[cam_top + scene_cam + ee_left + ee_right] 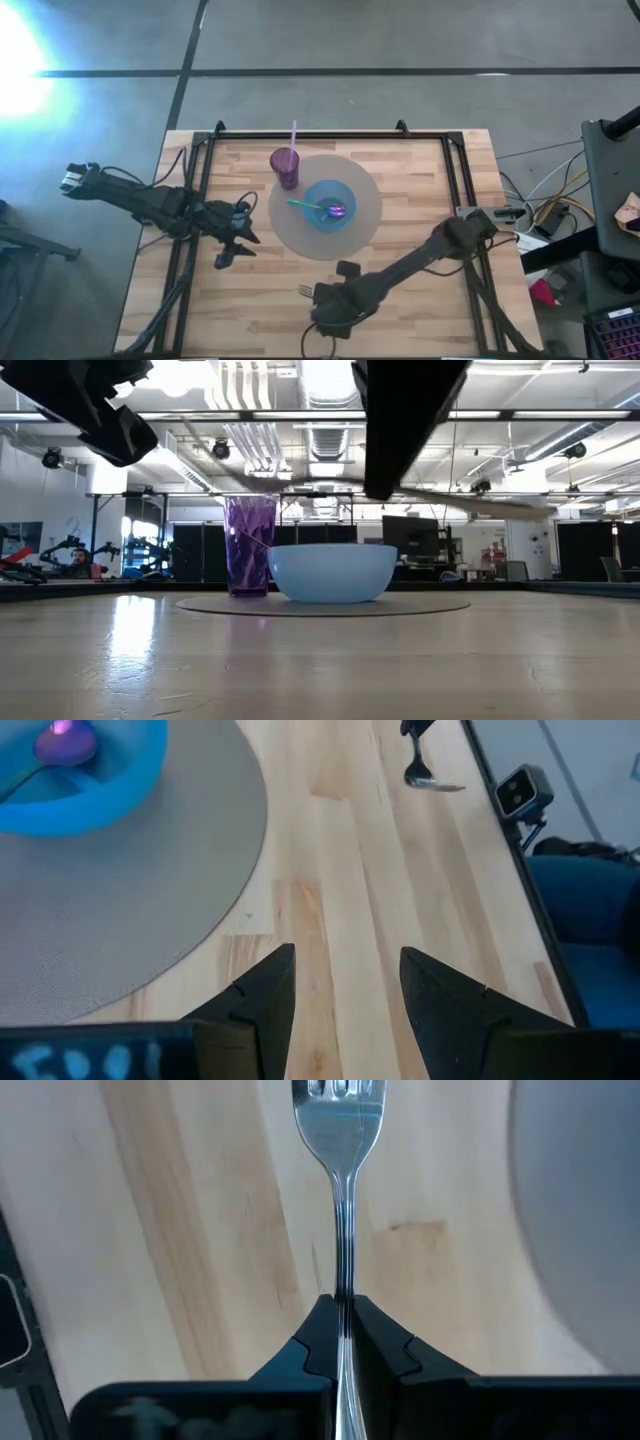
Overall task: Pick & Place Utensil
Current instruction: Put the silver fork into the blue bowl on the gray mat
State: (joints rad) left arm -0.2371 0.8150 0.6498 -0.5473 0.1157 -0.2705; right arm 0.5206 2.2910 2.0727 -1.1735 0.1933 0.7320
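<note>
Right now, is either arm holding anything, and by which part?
The right gripper holds a metal fork by its handle, tines pointing away from the fingers. The left gripper is open and holds nothing.

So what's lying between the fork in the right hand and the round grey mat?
Nothing: the high view shows only bare wooden tabletop between the metal fork and the grey mat.

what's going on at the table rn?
The right gripper is shut on a metal fork, holding it over the bare wood near the table's front edge. The left gripper is open, waiting off to the left of the round grey mat. On the mat sit a blue bowl with a green-handled spoon in it and a purple cup with a straw.
</note>
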